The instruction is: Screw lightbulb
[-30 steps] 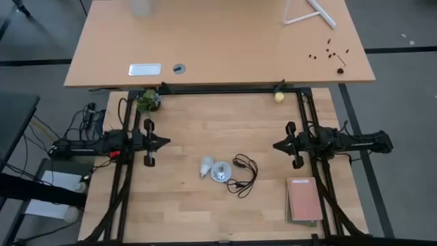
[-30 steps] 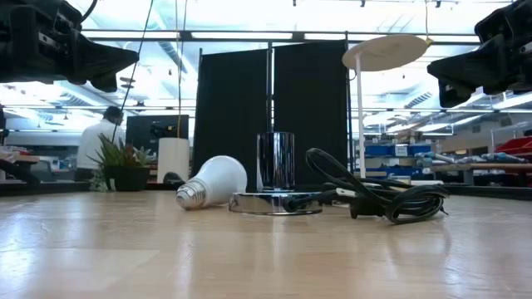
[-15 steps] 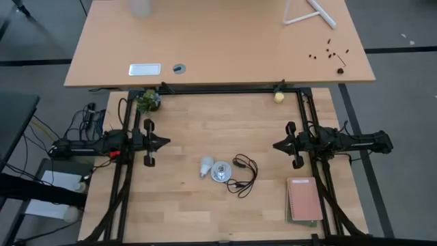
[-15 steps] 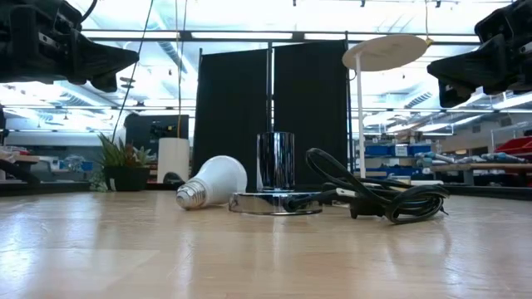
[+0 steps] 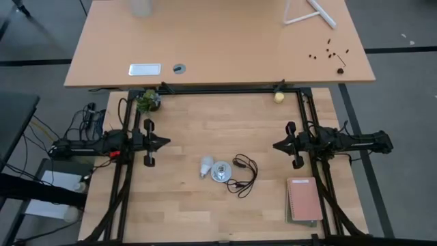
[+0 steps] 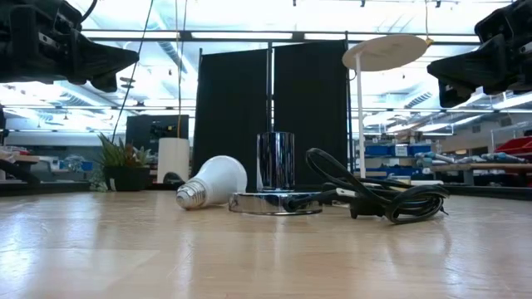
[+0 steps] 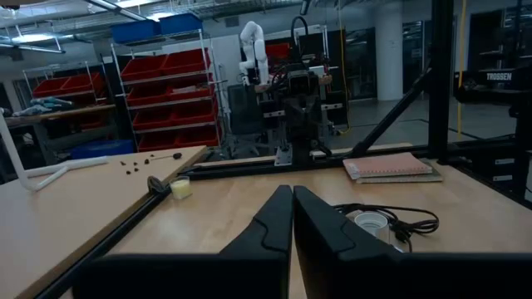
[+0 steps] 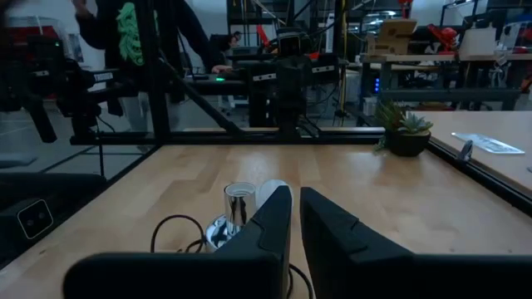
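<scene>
So you have the whole job ahead: the lightbulb [image 5: 205,166] lies on its side low in the centre of the high view, touching the socket disc [image 5: 220,172]. Your left gripper [image 5: 164,142] and right gripper [image 5: 277,145] hover at mid-left and mid-right, fingers together, holding nothing.

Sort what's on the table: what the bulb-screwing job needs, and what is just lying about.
For the job: lightbulb, lying on its side; chrome socket base with its black cord.

Lying about: notebook, small potted plant, yellowish candle.
</scene>
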Controlling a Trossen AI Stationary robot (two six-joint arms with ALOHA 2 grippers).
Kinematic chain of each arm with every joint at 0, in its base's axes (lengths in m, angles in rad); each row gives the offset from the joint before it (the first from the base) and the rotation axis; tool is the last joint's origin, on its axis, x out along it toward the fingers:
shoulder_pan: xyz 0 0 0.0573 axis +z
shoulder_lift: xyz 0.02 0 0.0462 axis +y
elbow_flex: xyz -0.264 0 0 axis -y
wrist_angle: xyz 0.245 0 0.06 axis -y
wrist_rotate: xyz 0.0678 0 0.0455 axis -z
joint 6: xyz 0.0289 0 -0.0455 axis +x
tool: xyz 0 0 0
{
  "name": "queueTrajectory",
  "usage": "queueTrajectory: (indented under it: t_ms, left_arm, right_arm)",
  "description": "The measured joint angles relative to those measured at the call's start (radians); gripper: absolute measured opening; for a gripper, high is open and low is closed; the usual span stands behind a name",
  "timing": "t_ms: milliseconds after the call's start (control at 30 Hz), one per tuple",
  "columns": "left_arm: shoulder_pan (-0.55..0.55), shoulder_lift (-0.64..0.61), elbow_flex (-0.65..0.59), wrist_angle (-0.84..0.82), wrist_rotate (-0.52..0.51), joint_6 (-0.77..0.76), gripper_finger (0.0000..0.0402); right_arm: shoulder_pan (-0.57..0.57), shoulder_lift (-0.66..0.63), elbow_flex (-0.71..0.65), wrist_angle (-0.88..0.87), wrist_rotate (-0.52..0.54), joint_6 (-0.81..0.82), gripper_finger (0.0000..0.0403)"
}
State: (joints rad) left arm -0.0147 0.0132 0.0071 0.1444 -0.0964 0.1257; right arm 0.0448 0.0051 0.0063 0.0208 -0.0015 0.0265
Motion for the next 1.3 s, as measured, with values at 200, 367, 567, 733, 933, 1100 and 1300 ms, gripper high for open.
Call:
queueTrajectory:
  t_ms: [200,367,567,733,933,1100,1300]
  left_arm:
    - [0.0,0.0,0.0,0.0,0.0,0.0,0.0019]
    - [0.0,0.0,0.0,0.0,0.0,0.0,0.0019]
    - [0.0,0.0,0.0,0.0,0.0,0.0,0.0019]
    - [0.0,0.0,0.0,0.0,0.0,0.0,0.0019]
    - [0.0,0.0,0.0,0.0,0.0,0.0,0.0019]
    - [0.0,0.0,0.0,0.002,-0.039,0.005,0.0019]
    - [0.0,0.0,0.0,0.005,-0.053,0.022,0.0019]
  right_arm:
    - [0.0,0.0,0.0,0.0,0.0,0.0,0.0039]
    - [0.0,0.0,0.0,0.0,0.0,0.0,0.0039]
    - [0.0,0.0,0.0,0.0,0.0,0.0,0.0039]
    - [0.0,0.0,0.0,0.0,0.0,0.0,0.0039]
    - [0.0,0.0,0.0,0.0,0.0,0.0,0.0039]
    - [0.0,0.0,0.0,0.0,0.0,0.0,0.0039]
    - [0.0,0.0,0.0,0.0,0.0,0.0,0.0039]
